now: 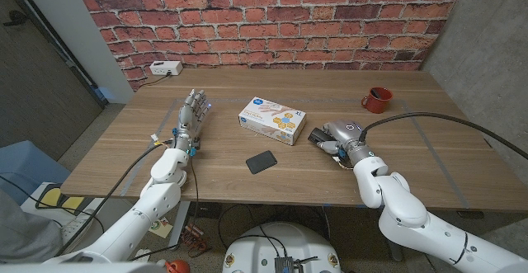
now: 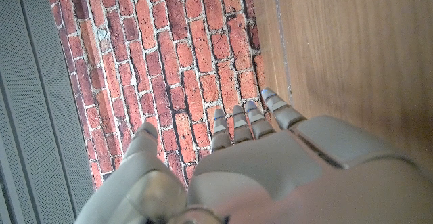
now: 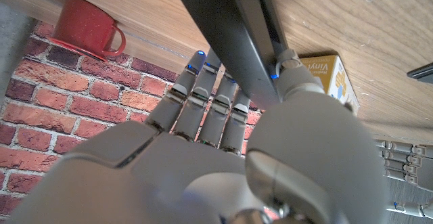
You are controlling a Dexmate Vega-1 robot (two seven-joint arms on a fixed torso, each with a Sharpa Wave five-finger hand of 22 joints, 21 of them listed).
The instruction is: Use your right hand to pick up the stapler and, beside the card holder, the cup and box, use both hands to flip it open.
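My right hand (image 1: 340,137) grips the dark grey stapler (image 1: 318,138) low over the table, right of the box; whether it touches the wood I cannot tell. In the right wrist view the stapler (image 3: 233,45) runs as a long dark bar between the thumb and the fingers (image 3: 203,102) of that hand (image 3: 223,163). The white and blue glove box (image 1: 272,120) lies mid-table, the black card holder (image 1: 262,162) in front of it, the red cup (image 1: 377,100) at the back right. My left hand (image 1: 191,116) waits on the left with fingers apart and straight, holding nothing.
A white power strip (image 1: 165,68) sits at the table's back left, by the brick wall (image 1: 272,17). The cup (image 3: 84,24), the box (image 3: 331,75) and the card holder (image 3: 423,72) also show past my right hand. Bare wood (image 1: 412,166) lies right of that hand.
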